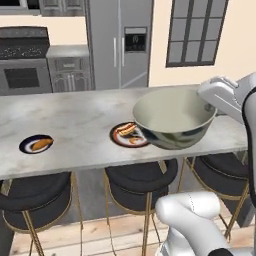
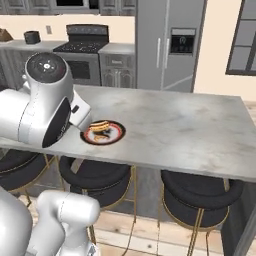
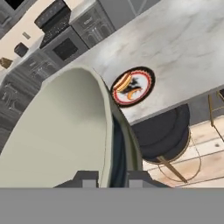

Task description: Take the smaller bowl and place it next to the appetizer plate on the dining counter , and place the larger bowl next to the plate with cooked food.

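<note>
The fingers (image 3: 112, 178) are clamped on the rim of the larger bowl (image 1: 174, 118), 1 tip on the cream inside and 1 on the dark outer wall; in the hand view only their grey tops rise at the bottom edge, and the bowl's wall between them hides the pads themselves. In the left base view the white hand reaches in from the right and a grey fingertip shows inside the bowl at its right rim. The bowl hangs upright and level above the front edge of the surface (image 1: 75, 125), just right of the plate with cooked food (image 1: 128, 135), whose right edge it overlaps; whether its base touches the marble cannot be made out. In the right base view the arm's big white joint blocks the bowl, and the plate with cooked food (image 2: 103, 132) shows just past it.

Far to the left on the same pale marbled top sits the appetizer plate (image 1: 36, 144), well apart from the other plate, its orange-brown piece too small to identify. Under the front edge stand 3 black stools (image 1: 140, 182) on thin gold legs, over a light wooden floor. Behind are grey cabinets, a dark stove (image 1: 23, 60), a steel fridge (image 1: 120, 42), and a dark-framed window (image 1: 196, 30) in a peach wall.
</note>
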### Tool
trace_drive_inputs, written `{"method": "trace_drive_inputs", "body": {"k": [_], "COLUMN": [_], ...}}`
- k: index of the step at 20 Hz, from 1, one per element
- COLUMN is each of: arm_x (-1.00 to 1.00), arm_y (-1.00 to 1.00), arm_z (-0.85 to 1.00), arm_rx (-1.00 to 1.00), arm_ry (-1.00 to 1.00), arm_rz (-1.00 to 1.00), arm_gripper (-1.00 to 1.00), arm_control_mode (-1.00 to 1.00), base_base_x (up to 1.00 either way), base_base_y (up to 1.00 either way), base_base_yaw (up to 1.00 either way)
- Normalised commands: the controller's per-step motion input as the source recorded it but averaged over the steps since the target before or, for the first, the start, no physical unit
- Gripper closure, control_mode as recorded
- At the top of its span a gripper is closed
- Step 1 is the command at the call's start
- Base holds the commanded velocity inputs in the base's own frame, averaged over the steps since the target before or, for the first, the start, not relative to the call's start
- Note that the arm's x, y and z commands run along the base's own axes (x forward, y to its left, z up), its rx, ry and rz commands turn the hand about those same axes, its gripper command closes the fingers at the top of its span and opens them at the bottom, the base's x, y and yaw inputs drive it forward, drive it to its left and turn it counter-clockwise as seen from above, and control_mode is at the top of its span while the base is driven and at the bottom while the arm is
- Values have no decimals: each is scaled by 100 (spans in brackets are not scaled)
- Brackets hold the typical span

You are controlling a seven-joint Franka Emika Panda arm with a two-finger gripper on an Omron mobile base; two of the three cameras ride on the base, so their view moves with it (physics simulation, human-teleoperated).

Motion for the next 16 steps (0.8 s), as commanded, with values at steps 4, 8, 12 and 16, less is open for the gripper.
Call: {"method": "trace_drive_inputs", "body": {"k": [4, 8, 12, 16], "arm_x": [0, 0, 0, 39], "arm_y": [0, 0, 0, -23], "arm_z": [0, 0, 0, -31], "arm_rx": [0, 0, 0, -4], "arm_ry": [0, 0, 0, 0], "arm_rz": [0, 0, 0, -20], "arm_gripper": [100, 100, 100, 100], "arm_control_mode": [100, 100, 100, -100], "base_base_x": [100, 78, 61, 12], "base_base_y": [0, 0, 0, -1], "base_base_yaw": [-17, -19, -20, -6]}}
